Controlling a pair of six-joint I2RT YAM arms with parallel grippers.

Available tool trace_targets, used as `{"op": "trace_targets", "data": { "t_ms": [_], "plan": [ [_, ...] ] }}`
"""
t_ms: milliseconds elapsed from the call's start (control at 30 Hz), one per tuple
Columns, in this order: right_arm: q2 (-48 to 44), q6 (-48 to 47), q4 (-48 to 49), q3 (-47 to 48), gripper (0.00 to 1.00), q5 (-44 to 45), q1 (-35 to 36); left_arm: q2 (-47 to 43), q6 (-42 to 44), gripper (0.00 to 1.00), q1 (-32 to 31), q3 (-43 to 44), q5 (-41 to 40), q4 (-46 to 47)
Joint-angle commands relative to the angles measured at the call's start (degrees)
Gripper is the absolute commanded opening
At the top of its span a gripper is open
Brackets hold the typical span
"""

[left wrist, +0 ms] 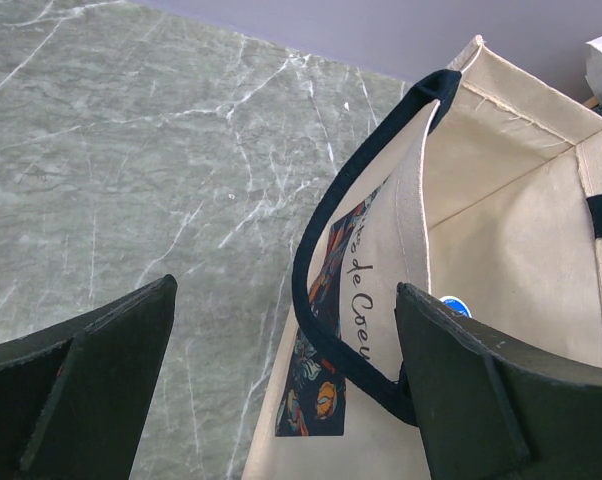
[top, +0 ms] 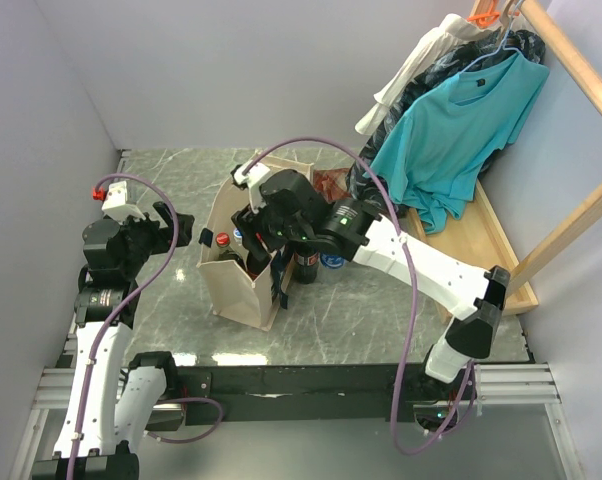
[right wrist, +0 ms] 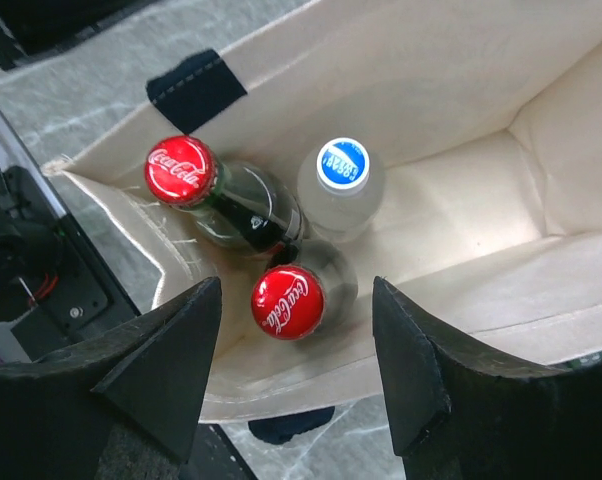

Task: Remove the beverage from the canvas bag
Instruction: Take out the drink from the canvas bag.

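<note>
The right gripper (right wrist: 295, 290) is open above the canvas bag (right wrist: 431, 60), and the red-capped beverage bottle (right wrist: 286, 303) directly below between its fingers is probably heavy, rigid and slick: grasp the neck under the cap.

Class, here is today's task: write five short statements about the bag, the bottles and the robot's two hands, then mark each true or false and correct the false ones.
1. The bag holds three bottles. True.
2. Every bottle has a red cap. False: one cap is blue.
3. The right hand is open above the bag's mouth. True.
4. The left hand is shut on the bag. False: its fingers stand wide apart.
5. A teal shirt hangs at the far right. True.
</note>
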Motion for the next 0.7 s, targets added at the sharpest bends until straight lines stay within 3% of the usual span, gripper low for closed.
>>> {"op": "trace_targets", "data": {
  "t_ms": [0,333,667],
  "plan": [
    [0.37,0.28,-0.49,2.37,0.68,0.68,0.37,-0.26,0.93,0.96,0.27,0.18,1.01,0.93],
    [2.22,0.28,-1.10,2.37,0.68,0.33,0.46,-0.52,0.93,0.96,0.27,0.09,0.57,0.75],
    [3.19,0.01,-0.48,2.37,0.60,-0.37,0.46,-0.61,1.02,0.96,0.27,0.09,0.57,0.67]
  ]
}}
